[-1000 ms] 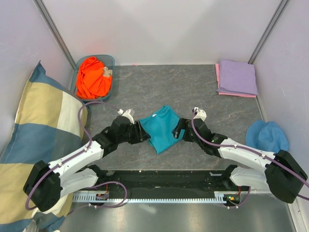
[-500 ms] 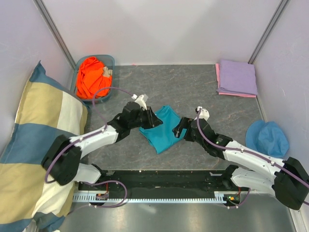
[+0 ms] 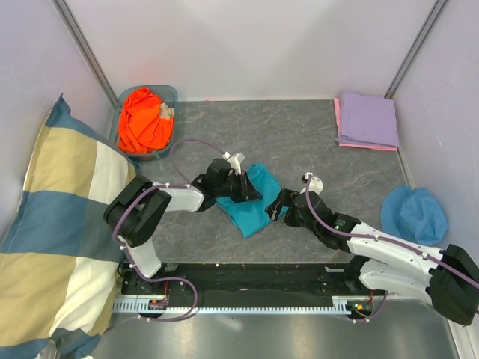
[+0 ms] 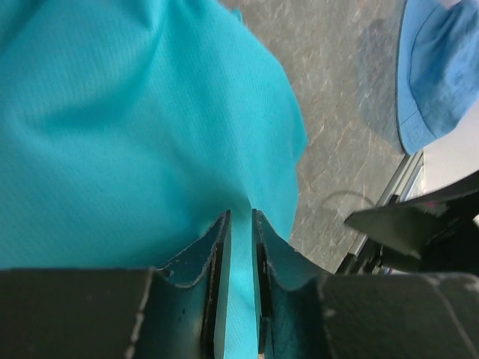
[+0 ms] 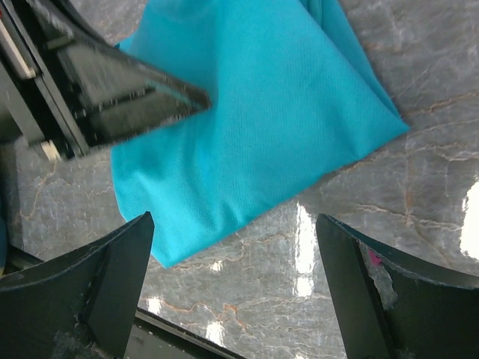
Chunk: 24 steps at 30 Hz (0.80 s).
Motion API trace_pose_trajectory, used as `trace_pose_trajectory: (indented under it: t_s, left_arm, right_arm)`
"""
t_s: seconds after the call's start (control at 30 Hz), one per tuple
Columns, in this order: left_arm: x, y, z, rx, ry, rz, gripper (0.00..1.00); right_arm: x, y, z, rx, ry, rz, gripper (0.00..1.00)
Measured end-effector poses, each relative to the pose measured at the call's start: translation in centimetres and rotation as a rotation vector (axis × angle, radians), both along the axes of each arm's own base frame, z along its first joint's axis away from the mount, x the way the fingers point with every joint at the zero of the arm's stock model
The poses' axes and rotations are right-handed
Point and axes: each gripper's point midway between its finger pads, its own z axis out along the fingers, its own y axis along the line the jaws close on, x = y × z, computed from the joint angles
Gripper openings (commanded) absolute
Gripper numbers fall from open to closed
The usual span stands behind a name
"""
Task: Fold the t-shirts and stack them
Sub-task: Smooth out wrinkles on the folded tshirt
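Note:
A teal t-shirt lies partly folded on the grey table, mid-front. My left gripper reaches over it from the left and is nearly shut just above the teal cloth, not gripping it yet; the cloth fills the left wrist view. My right gripper stands open at the shirt's right edge, and its fingers straddle bare table just off the teal corner. An orange t-shirt lies crumpled in a bin. A folded lavender t-shirt rests on a pink one at the back right.
The blue-grey bin sits at the back left. A large checked pillow leans along the left wall. The blue bucket hat lies at the right, also seen in the left wrist view. White walls enclose the table.
My left arm has swung right over the teal shirt and its jaws have nearly closed, with no fold between them yet. The right gripper has drawn back slightly toward the near edge and stays open.

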Motion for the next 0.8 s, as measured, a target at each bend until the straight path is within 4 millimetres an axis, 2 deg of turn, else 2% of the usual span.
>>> trace_pose_trajectory:
  t_s: [0.17, 0.33, 0.53, 0.67, 0.8]
  left_arm:
    - [1.9, 0.2, 0.3, -0.020, -0.025, 0.016, 0.22]
    - [3.6, 1.6, 0.2, -0.024, -0.038, 0.053, 0.21]
    - [5.4, 3.6, -1.4, -0.005, -0.020, 0.111, 0.17]
    - [6.0, 4.4, -2.9, 0.010, 0.005, 0.134, 0.17]
    - [7.2, 4.7, -2.8, -0.003, -0.008, 0.150, 0.17]
  right_arm:
    - [-1.1, 0.4, -1.0, 0.012, 0.031, 0.009, 0.98]
    - [-2.7, 0.8, -3.1, 0.033, 0.083, -0.006, 0.98]
    - [-3.7, 1.8, -5.3, 0.030, 0.133, -0.020, 0.98]
    - [-4.0, 2.8, -5.2, 0.048, 0.128, -0.017, 0.98]
    - [-4.1, 3.1, -5.2, 0.062, 0.129, -0.031, 0.98]
